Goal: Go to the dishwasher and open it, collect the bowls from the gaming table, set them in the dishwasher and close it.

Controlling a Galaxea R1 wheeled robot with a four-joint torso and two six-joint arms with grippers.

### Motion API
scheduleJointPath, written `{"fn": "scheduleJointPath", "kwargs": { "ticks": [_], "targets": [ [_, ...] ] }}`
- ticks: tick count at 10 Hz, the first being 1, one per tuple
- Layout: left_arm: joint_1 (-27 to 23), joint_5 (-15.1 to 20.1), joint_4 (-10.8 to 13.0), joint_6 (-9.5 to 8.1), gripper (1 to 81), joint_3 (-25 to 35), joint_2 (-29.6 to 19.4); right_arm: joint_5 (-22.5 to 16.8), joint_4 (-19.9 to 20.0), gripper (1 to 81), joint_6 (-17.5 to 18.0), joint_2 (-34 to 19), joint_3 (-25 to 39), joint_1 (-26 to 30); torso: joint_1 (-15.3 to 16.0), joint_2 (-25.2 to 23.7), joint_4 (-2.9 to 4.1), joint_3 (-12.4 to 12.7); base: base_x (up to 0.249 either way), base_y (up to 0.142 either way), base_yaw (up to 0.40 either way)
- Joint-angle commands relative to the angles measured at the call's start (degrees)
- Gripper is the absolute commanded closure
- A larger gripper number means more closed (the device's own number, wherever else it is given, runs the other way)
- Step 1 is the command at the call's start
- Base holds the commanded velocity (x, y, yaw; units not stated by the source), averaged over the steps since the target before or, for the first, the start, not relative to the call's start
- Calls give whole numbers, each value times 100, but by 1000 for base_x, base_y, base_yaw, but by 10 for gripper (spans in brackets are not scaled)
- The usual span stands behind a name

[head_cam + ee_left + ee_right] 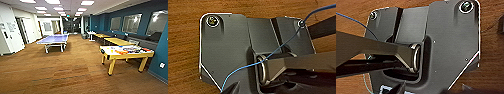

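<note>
Carpeted games room, gaming table (126, 53) ahead-right of ping-pong table (53, 39): driving step, approach it next; gripper state unreadable.

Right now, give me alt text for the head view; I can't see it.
A yellow-edged gaming table with colourful boxes stands at right on brown carpet, beside a teal wall. A blue table-tennis table stands at left, with plain yellow tables further back.

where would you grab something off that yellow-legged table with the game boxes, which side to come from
Come at the gaming table from its long near side, facing the open floor: the far side sits close to the blue wall. The bowls can't be made out at this range, so no grip part yet.
</note>
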Motion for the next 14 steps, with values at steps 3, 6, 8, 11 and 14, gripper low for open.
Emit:
{"fn": "scheduleJointPath", "kwargs": {
  "ticks": [3,6,8,11,14],
  "targets": [
    [-252,238,19,62,10,18,7,-258,24,10,3,-32,-21,234,0,0,0,0,247,0,0],
    [-260,238,1,61,10,18,15,-258,-2,10,3,-15,-21,225,0,0,0,0,253,0,0],
    [-252,238,-8,53,10,27,24,-276,-2,10,3,-6,-21,216,0,0,0,0,258,0,0],
    [-252,238,-7,53,10,18,41,-294,-2,10,3,11,-47,199,0,0,0,0,258,0,0],
    [-260,238,10,62,10,18,59,-302,6,10,3,20,-100,198,0,0,0,0,262,0,0]
  ]
}}
